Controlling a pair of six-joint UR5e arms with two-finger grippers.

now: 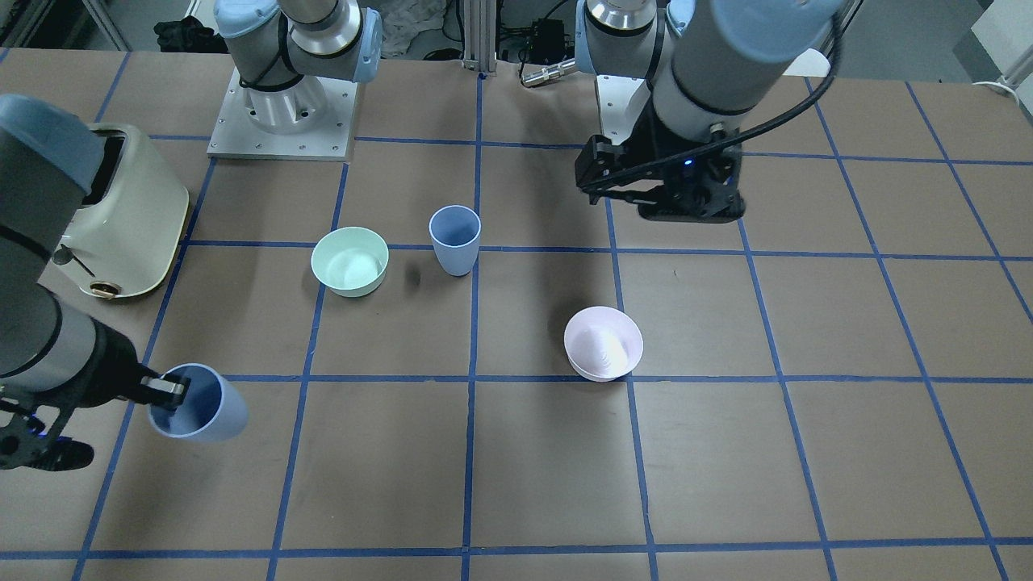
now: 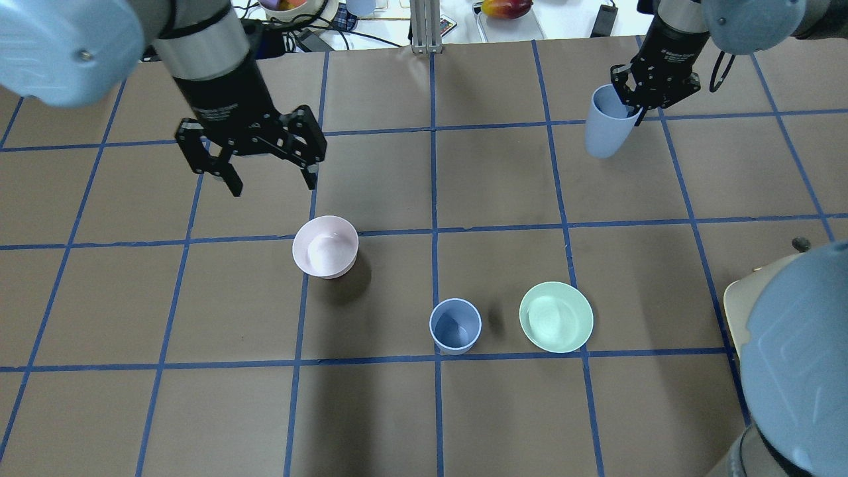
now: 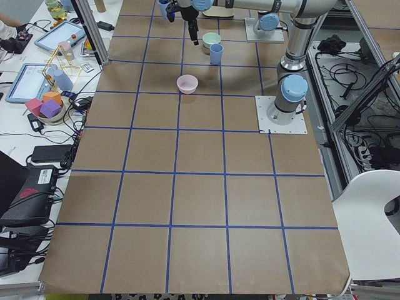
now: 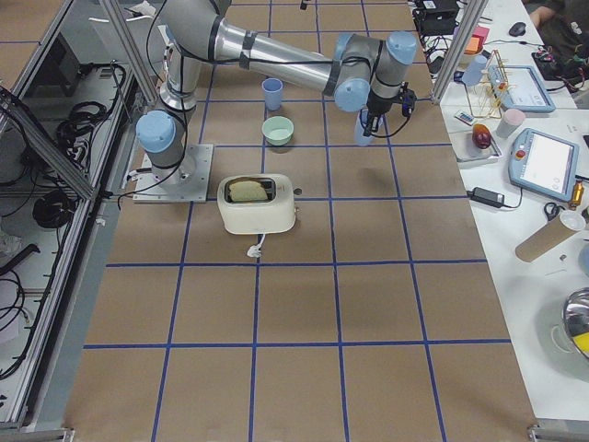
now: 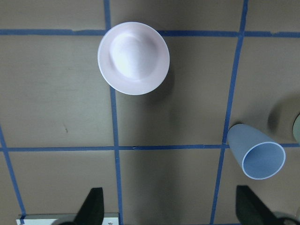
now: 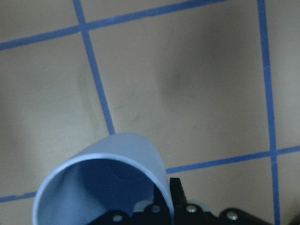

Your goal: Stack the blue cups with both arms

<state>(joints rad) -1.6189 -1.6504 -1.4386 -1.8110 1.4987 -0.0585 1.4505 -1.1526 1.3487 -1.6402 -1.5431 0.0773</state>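
Observation:
One blue cup [image 2: 455,324] stands upright on the table near the middle, beside the mint-green bowl; it also shows in the front view [image 1: 455,238] and the left wrist view [image 5: 258,154]. My right gripper [image 2: 631,105] is shut on the rim of the other blue cup [image 2: 604,126] and holds it tilted above the table at the far right. The right wrist view shows that cup's open mouth [image 6: 103,183] with a finger on its rim. My left gripper [image 2: 273,187] is open and empty, hovering beyond the pink bowl.
A pale pink bowl [image 2: 325,246] sits left of centre and a mint-green bowl [image 2: 556,317] right of the standing cup. A cream toaster [image 1: 129,218] stands near the right arm's base. Operators' items lie past the far edge.

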